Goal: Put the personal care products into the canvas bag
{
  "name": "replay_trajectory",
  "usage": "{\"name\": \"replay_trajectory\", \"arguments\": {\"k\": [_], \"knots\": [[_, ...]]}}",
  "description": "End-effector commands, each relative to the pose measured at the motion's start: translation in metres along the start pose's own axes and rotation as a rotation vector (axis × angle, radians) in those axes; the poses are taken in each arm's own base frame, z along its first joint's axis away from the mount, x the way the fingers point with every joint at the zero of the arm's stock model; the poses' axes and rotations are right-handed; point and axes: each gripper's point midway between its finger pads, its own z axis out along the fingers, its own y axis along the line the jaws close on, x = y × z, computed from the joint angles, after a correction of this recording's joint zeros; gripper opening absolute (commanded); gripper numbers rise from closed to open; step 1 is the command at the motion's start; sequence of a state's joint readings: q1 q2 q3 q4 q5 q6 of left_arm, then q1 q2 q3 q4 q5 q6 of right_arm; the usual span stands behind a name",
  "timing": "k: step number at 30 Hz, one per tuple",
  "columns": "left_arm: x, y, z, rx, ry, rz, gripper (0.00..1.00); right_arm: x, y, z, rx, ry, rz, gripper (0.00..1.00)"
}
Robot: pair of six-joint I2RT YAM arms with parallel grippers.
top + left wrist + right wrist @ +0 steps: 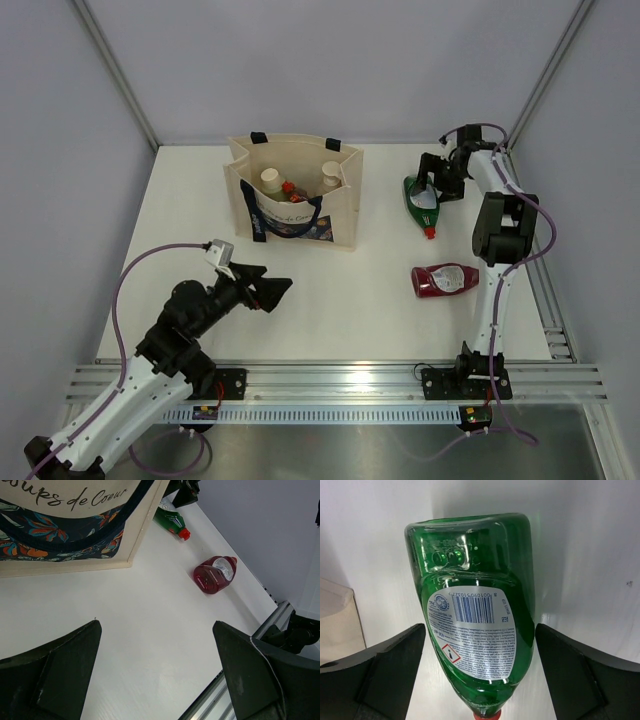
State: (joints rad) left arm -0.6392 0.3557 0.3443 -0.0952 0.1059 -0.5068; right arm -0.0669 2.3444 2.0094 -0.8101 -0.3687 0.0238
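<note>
A white table (330,320) seen from above, with two robot arms mounted at its near edge.

A dark green bottle (420,203) lies flat at the far right. Its long axis runs from far to near. The flat base points toward the back wall, and the red cap points toward the near edge, angled slightly right. The right tool (430,188) sits over the base end with its fingers spread wide. In the right wrist view, the green bottle (477,615) lies label up between the two fingers of the right tool (480,630), with a gap on each side, so nothing is grasped.

Nearer the arms, a red bottle (445,279) lies on its side beside the right arm. Its long axis runs left to right and its narrow end points right.

At the far centre stands the canvas bag (300,215), beige with navy handles, its mouth open upward. Inside it, two cream-capped bottles (270,180) stand upright, with something red between them that is too small to identify.

The left tool (275,293) hovers over bare table in front of the bag, released and holding nothing. In its wrist view, the bag's printed front (75,530) faces the left tool (156,625).
</note>
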Motion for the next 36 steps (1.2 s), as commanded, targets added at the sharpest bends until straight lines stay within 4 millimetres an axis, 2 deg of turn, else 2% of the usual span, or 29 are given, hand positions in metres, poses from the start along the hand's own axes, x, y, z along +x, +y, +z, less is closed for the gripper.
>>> {"name": "replay_trajectory", "arguments": {"k": [1, 3, 9, 15, 16, 17, 18, 22, 23, 25, 27, 28, 29, 30, 33, 35, 36], "knots": [[-0.012, -0.012, 0.003, 0.057, -0.047, -0.011, 0.99, 0.008, 0.01, -0.002, 0.016, 0.063, -0.074, 0.99], [-0.009, -0.011, 0.003, 0.06, -0.042, -0.019, 0.99, 0.009, 0.016, 0.001, 0.03, 0.072, -0.097, 0.99], [-0.011, -0.018, 0.003, 0.089, -0.049, -0.029, 0.99, 0.01, 0.01, 0.007, 0.085, 0.098, -0.068, 0.99], [-0.012, -0.019, 0.001, 0.095, -0.053, -0.025, 0.99, 0.023, 0.025, 0.015, 0.178, 0.16, -0.168, 1.0], [-0.011, -0.019, 0.0, 0.098, -0.051, -0.024, 0.99, 0.025, 0.029, 0.017, 0.21, 0.164, -0.198, 0.98], [-0.011, -0.019, 0.001, 0.098, -0.048, -0.025, 0.99, 0.025, 0.03, 0.017, 0.227, 0.163, -0.213, 0.9], [-0.011, -0.019, 0.001, 0.1, -0.049, -0.025, 0.99, 0.027, 0.03, 0.017, 0.24, 0.168, -0.233, 0.86], [-0.007, -0.019, 0.001, 0.106, -0.038, -0.022, 0.99, 0.026, 0.024, 0.014, 0.333, 0.143, -0.295, 0.7], [-0.006, -0.018, 0.001, 0.104, -0.035, -0.021, 0.99, 0.03, 0.024, 0.011, 0.347, 0.148, -0.312, 0.62], [-0.005, -0.018, 0.0, 0.105, -0.035, -0.017, 0.99, 0.027, 0.021, 0.009, 0.395, 0.125, -0.358, 0.57], [-0.004, -0.017, 0.0, 0.105, -0.034, -0.017, 0.99, 0.035, 0.021, 0.006, 0.43, 0.132, -0.414, 0.56], [-0.004, -0.018, 0.0, 0.105, -0.035, -0.017, 0.99, 0.029, 0.02, 0.005, 0.458, 0.096, -0.432, 0.54], [-0.003, -0.017, 0.0, 0.103, -0.033, -0.017, 0.99, 0.033, 0.02, 0.002, 0.471, 0.096, -0.445, 0.53], [-0.004, -0.017, -0.001, 0.106, -0.038, -0.019, 0.99, 0.031, 0.021, 0.002, 0.493, 0.077, -0.466, 0.47], [-0.004, -0.018, -0.002, 0.109, -0.043, -0.023, 0.99, 0.033, 0.026, 0.0, 0.534, 0.043, -0.528, 0.43], [-0.004, -0.018, -0.002, 0.11, -0.044, -0.023, 0.99, 0.038, 0.019, -0.004, 0.606, 0.046, -0.568, 0.4], [-0.005, -0.018, -0.003, 0.111, -0.051, -0.021, 0.99, 0.032, 0.013, -0.008, 0.672, 0.024, -0.609, 0.39]]}}
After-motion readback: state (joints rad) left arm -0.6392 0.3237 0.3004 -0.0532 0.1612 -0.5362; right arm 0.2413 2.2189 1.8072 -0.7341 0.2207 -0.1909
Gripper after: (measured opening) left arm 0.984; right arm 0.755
